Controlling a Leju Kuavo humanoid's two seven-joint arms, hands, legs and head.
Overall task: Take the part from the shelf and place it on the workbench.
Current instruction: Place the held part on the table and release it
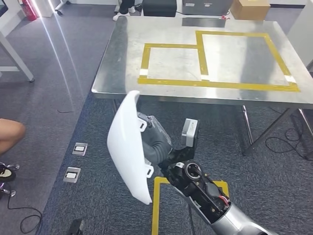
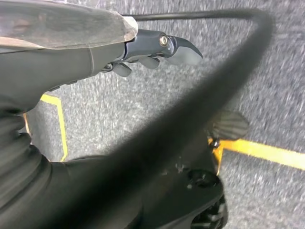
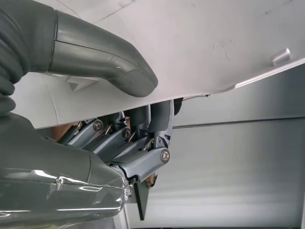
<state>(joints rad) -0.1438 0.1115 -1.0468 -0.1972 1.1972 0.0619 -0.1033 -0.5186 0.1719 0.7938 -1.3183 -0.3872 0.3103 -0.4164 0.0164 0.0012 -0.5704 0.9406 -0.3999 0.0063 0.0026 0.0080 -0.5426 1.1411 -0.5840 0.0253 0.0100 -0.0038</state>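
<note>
A white curved shell part (image 1: pixel 127 147) is held upright in front of me, below the near edge of the metal workbench (image 1: pixel 122 63). My right hand (image 1: pixel 157 142) grips it from behind. In the right wrist view the thumb (image 3: pixel 107 62) presses on one face of the part (image 3: pixel 201 47) and the dark fingers (image 3: pixel 144 152) curl under its edge. Yellow tape rectangles (image 1: pixel 217 84) mark the bench top. My left hand (image 2: pixel 162 47) hangs over the carpet with its fingers stretched out and nothing in them.
A person's knee (image 1: pixel 9 134) shows at the left edge. Floor sockets (image 1: pixel 79 148) and a cable lie on the carpet on the left. Slanted bench legs (image 1: pixel 247 125) and yellow floor tape (image 1: pixel 157 205) are below the bench. A cardboard box (image 1: pixel 250 9) stands beyond it.
</note>
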